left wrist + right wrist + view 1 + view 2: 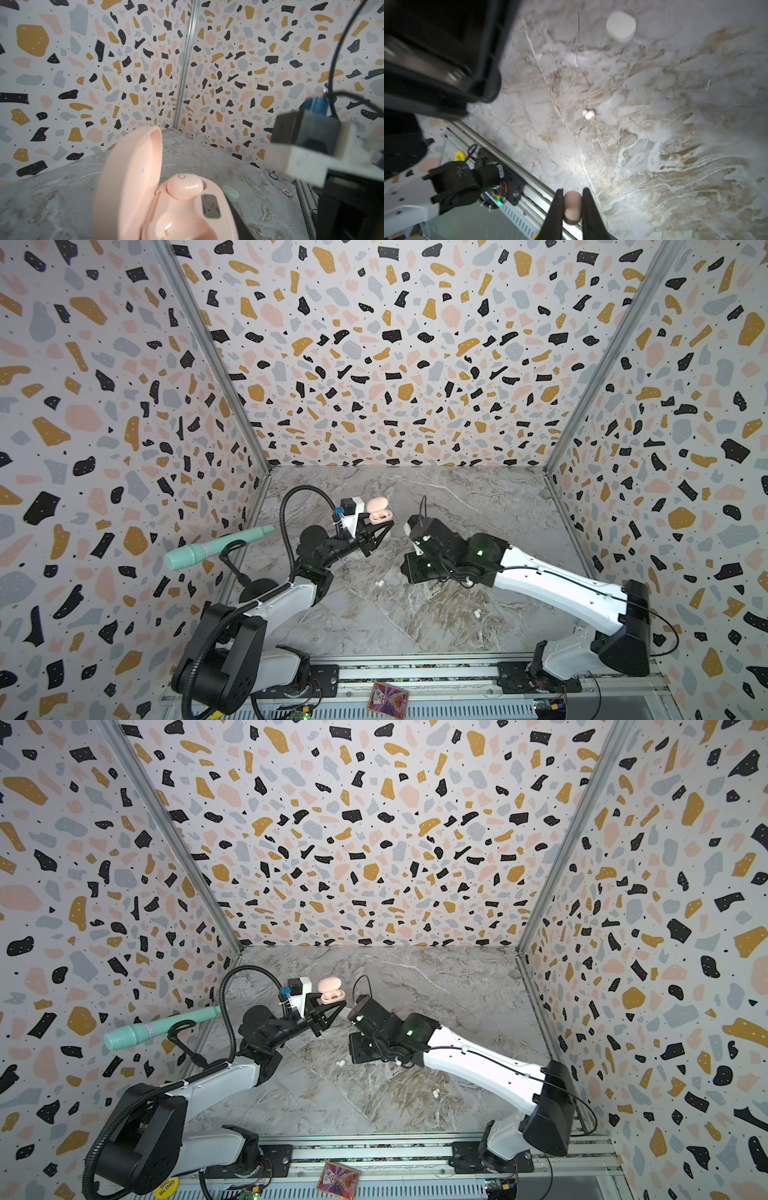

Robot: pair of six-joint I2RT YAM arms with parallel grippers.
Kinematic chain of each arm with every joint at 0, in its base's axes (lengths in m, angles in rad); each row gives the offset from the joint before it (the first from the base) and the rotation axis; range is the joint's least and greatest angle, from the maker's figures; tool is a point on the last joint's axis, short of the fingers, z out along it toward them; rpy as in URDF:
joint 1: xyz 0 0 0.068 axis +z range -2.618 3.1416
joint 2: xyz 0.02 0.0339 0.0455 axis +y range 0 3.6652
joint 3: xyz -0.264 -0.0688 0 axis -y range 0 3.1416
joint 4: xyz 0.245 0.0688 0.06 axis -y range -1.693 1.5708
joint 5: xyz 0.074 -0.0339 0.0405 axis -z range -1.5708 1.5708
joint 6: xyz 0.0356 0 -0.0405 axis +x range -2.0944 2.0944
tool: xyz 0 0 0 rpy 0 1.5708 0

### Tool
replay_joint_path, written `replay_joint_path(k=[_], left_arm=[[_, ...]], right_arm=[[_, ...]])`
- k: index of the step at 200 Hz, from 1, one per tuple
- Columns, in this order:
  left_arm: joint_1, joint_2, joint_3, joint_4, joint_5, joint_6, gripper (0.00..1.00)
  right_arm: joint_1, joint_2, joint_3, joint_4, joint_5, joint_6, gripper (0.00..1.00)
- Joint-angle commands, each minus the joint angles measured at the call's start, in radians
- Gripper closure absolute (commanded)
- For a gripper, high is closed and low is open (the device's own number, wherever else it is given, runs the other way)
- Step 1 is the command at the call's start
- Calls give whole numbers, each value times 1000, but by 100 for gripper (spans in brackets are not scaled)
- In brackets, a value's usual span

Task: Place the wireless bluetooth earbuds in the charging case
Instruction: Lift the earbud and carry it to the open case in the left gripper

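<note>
In both top views my left gripper [376, 531] [328, 1011] holds the pale pink charging case [377, 510] [330, 990] above the table, lid open. The left wrist view shows the case [187, 207] close up. One pink earbud [184, 187] sits in its far socket and the near socket [176, 226] is empty. A dark finger [241, 224] shows beside the case. My right gripper [572, 193] is shut on a second pink earbud [572, 207], gripped between its two black fingers. The right arm [457, 556] faces the case from the right.
Two white earbuds [379, 583] [477, 612] lie loose on the marble table; one also shows as a white earbud [589, 113]. A round white case [620, 26] and a mint case [230, 193] rest on the table. A mint tube rests on a black stand at the left.
</note>
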Motion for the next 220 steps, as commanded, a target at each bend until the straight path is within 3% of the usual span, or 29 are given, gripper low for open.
replay_joint_path(k=[1, 105, 220], left_arm=[[-42, -29, 41, 12, -11, 49, 70], [-156, -87, 28, -53, -37, 116, 70], [-180, -125, 52, -74, -40, 121, 70]], right_arm=[[-37, -54, 49, 38, -28, -41, 90], [-106, -91, 86, 329, -200, -67, 90], [-113, -83, 20, 385, -224, -35, 90]])
